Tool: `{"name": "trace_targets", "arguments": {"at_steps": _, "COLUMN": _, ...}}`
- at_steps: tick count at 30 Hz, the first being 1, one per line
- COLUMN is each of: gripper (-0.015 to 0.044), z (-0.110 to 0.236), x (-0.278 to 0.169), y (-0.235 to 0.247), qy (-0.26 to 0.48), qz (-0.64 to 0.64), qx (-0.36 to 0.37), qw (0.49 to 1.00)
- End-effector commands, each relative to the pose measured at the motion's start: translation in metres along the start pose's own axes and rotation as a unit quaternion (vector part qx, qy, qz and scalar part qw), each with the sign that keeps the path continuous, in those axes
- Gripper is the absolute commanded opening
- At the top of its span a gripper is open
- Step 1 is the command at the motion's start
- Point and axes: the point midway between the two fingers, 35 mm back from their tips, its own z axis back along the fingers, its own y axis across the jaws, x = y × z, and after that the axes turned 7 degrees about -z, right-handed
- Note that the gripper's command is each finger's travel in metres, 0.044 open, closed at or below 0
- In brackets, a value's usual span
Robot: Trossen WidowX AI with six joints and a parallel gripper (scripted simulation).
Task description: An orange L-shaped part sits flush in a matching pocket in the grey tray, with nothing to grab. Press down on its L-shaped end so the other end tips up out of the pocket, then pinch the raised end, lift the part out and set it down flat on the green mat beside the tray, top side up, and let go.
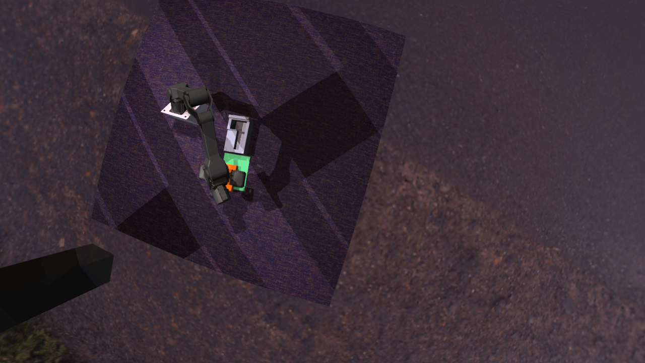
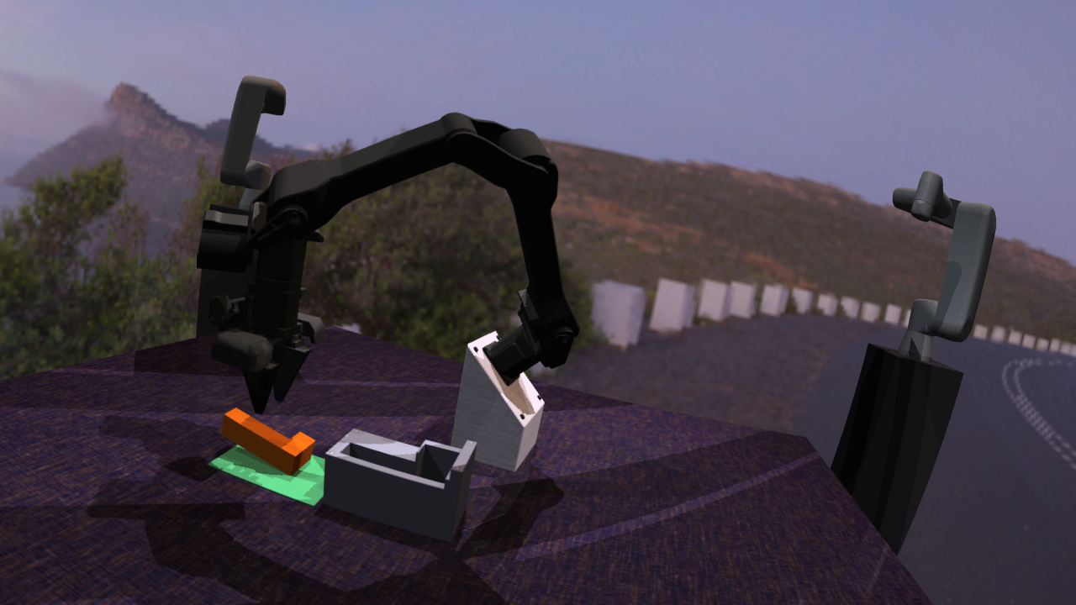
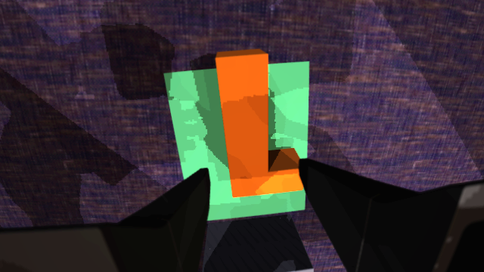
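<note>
The gripper is hanging over the green mat with its fingers spread apart and nothing between them. The orange L-shaped part is lying on the mat below, clear of both fingertips. From the side it is not sitting quite flat: the plain end of the long bar is riding higher than the end with the short foot, which is down on the mat nearest the grey tray. From the wrist camera the part is running lengthwise away from the gripper down the middle of the mat, with its short foot turned toward the right finger, and the two dark fingers are framing that near end on either side without touching it. The tray is standing just beside the mat, its L-shaped pocket showing hollow. Behind the tray, the white wedge-shaped base is carrying the arm, which is arching up and over to reach the mat. From overhead, the gripper is covering most of the part, so only slivers of orange are peeking out against the green.
</note>
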Motion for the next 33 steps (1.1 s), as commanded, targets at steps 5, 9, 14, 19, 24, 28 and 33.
{"name": "trace_targets", "arguments": {"at_steps": 5, "gripper": 0.04, "z": 0.075, "x": 0.002, "y": 0.001, "qy": -0.004, "qz": 0.0, "qx": 0.003, "qw": 1.0}}
{"name": "trace_targets", "arguments": {"at_steps": 9, "gripper": 0.04, "z": 0.085, "x": 0.001, "y": 0.0, "qy": -0.004, "qz": 0.0, "qx": 0.003, "qw": 1.0}}
{"name": "trace_targets", "arguments": {"at_steps": 14, "gripper": 0.04, "z": 0.081, "x": 0.003, "y": 0.002, "qy": -0.008, "qz": 0.0, "qx": 0.011, "qw": 1.0}}
{"name": "trace_targets", "arguments": {"at_steps": 19, "gripper": 0.04, "z": 0.081, "x": 0.003, "y": 0.002, "qy": -0.008, "qz": 0.0, "qx": 0.011, "qw": 1.0}}
{"name": "trace_targets", "arguments": {"at_steps": 24, "gripper": 0.04, "z": 0.081, "x": 0.003, "y": 0.002, "qy": -0.008, "qz": 0.0, "qx": 0.011, "qw": 1.0}}
{"name": "trace_targets", "arguments": {"at_steps": 28, "gripper": 0.04, "z": 0.081, "x": 0.003, "y": 0.002, "qy": -0.008, "qz": 0.0, "qx": 0.011, "qw": 1.0}}
{"name": "trace_targets", "arguments": {"at_steps": 33, "gripper": 0.04, "z": 0.081, "x": 0.003, "y": 0.002, "qy": -0.008, "qz": 0.0, "qx": 0.011, "qw": 1.0}}
